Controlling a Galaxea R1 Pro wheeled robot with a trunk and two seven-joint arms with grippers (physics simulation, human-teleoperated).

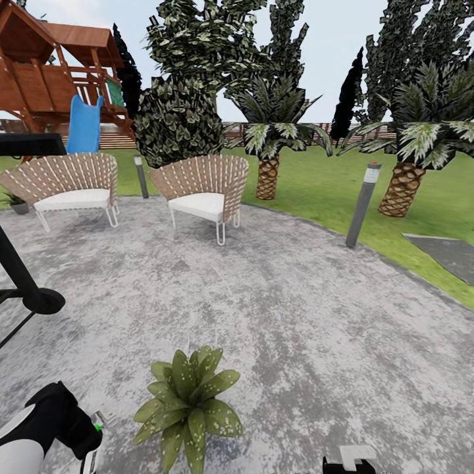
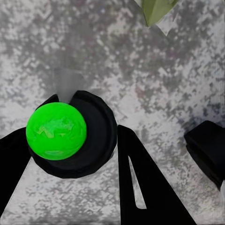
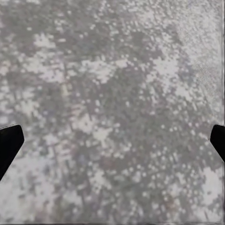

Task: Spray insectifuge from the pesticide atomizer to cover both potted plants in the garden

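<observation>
Sitting between the two dark fingers of the left hand (image 2: 77, 154), the pesticide atomizer (image 2: 70, 133) is being gripped, its black rounded body pinched from either side near the lower left of the left wrist frame. Its top is being shown as a bright green dome, mottled with paler patches, set off-centre in a dark rim; a faint grey wedge is rising from that rim, though whether it is a nozzle or a puff of mist cannot be told. The bottle is presumably being kept low and near the plant so that spray can reach the leaves.

In the head frame the same hand (image 1: 89, 438) is being seen at the lower left, with a small green glint of the bottle beside it. Just to its right, at the lower centre, one potted plant (image 1: 187, 408) is spreading broad pointed leaves, speckled pale, over the grey paved floor (image 1: 296, 316); its pot is hidden under the foliage. A leaf tip is also being caught at the upper edge of the left wrist frame. A second small plant (image 1: 14, 201) is being glimpsed at the far left edge, beside a woven chair (image 1: 66, 184).

The right hand (image 3: 112, 140) is being held wide and empty over bare paving.
</observation>
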